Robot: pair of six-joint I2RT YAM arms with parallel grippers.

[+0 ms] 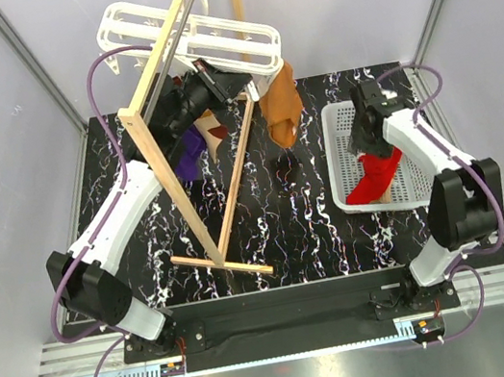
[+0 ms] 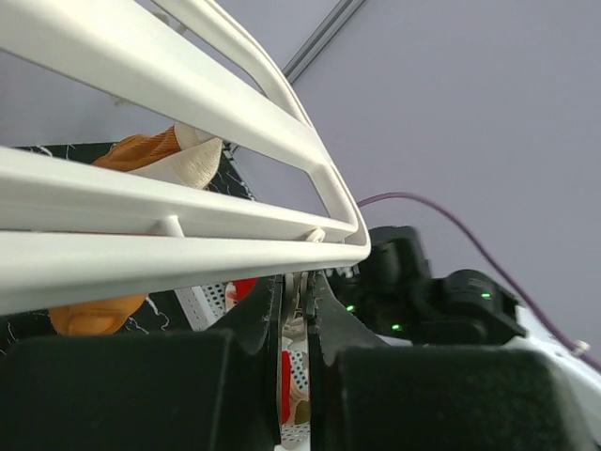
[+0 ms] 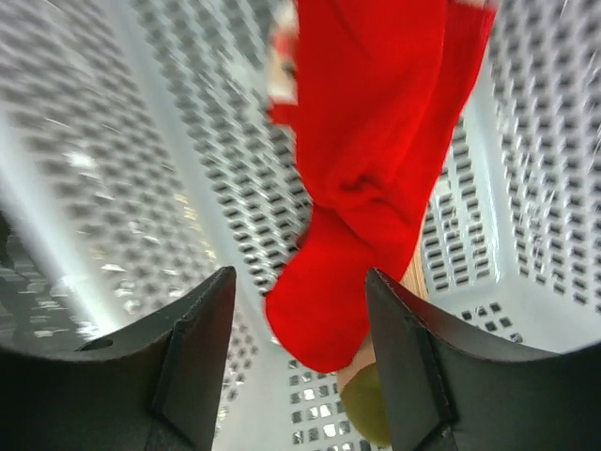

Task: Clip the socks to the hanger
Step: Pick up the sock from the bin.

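The white hanger (image 1: 195,30) hangs at the back from the wooden stand; its bars fill the top of the left wrist view (image 2: 169,225). An orange-tan sock (image 1: 280,105) hangs from the hanger's right end and also shows in the left wrist view (image 2: 141,150). My left gripper (image 1: 230,83) is up under the hanger, its jaws nearly closed (image 2: 299,287) on a small white peg (image 2: 300,282). A red sock (image 1: 373,177) lies in the basket. My right gripper (image 1: 364,137) is open just above it, the sock (image 3: 366,188) still below its fingers (image 3: 202,329).
The wooden A-frame stand (image 1: 189,151) leans across the left half of the black marbled table (image 1: 306,218). The white perforated basket (image 1: 350,193) sits at the right, with an olive-tan item (image 3: 371,413) under the red sock. A purple cloth (image 1: 190,158) hangs behind the stand.
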